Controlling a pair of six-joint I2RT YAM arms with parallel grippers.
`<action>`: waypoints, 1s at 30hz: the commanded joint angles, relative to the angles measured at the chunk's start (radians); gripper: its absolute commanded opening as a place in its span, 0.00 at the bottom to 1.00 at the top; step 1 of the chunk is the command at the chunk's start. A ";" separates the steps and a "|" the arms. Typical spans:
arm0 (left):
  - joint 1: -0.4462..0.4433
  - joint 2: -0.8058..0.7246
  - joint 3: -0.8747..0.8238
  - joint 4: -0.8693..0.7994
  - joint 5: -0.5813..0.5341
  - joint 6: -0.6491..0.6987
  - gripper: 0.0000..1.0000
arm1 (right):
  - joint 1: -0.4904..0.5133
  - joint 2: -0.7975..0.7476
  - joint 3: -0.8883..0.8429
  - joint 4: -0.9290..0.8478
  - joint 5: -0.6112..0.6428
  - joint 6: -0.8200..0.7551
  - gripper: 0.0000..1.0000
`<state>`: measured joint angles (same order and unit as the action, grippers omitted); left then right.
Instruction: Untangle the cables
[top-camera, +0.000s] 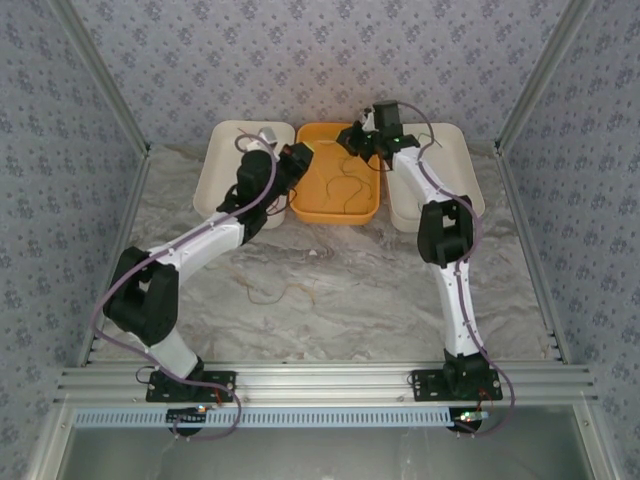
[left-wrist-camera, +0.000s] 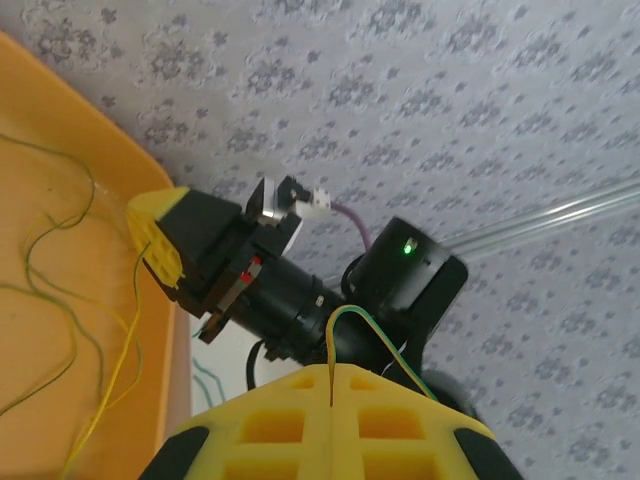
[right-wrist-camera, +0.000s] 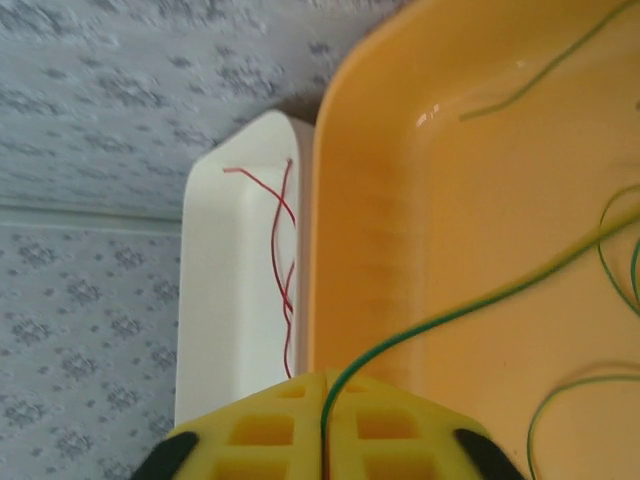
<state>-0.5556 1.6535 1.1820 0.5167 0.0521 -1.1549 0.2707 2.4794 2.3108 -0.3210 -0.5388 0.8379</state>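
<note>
Snagging is the chief hazard. Red cables (right-wrist-camera: 283, 250) lie apart in the white tray (right-wrist-camera: 215, 300) just beside the orange tray (top-camera: 335, 219), and a stray cable (top-camera: 272, 293) rests alone on the table (top-camera: 380, 300); neither looks at risk unless an arm sweeps low over them.

The left gripper (left-wrist-camera: 330, 385) is closed, pinching a green-yellow cable (left-wrist-camera: 352, 314) that loops up out of its fingers; if that arm pulls away quickly, the thin wire may slip from the pads, or drag the loose cables (top-camera: 345, 186) out of the orange tray with it. Those loose cables curl over one another in the tray; whether they are knotted or merely crossed I cannot tell; a hard pull would tighten any knot rather than free it.

The right gripper (right-wrist-camera: 325, 395) has its fingers pressed together on a green cable (right-wrist-camera: 450, 315) that runs away across the tray; whether this is the same wire the left gripper holds is unclear; if it is, opposing pulls could overstretch it or yank it from one grip. The two grippers also stand near each other over the tray; a careless move risks a collision.
</note>
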 joint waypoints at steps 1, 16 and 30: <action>-0.009 0.018 -0.030 -0.008 -0.066 0.068 0.00 | 0.014 -0.061 0.012 -0.108 -0.013 -0.074 0.21; 0.063 -0.259 -0.200 -0.206 -0.389 0.093 0.00 | 0.056 0.088 0.288 -0.206 -0.146 -0.060 0.26; 0.060 0.073 0.220 -0.275 0.001 0.170 0.00 | 0.027 -0.424 -0.247 -0.111 0.071 -0.180 0.27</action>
<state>-0.4736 1.6661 1.3190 0.2993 -0.0288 -1.0256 0.3195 2.2158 2.1220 -0.4728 -0.5461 0.7025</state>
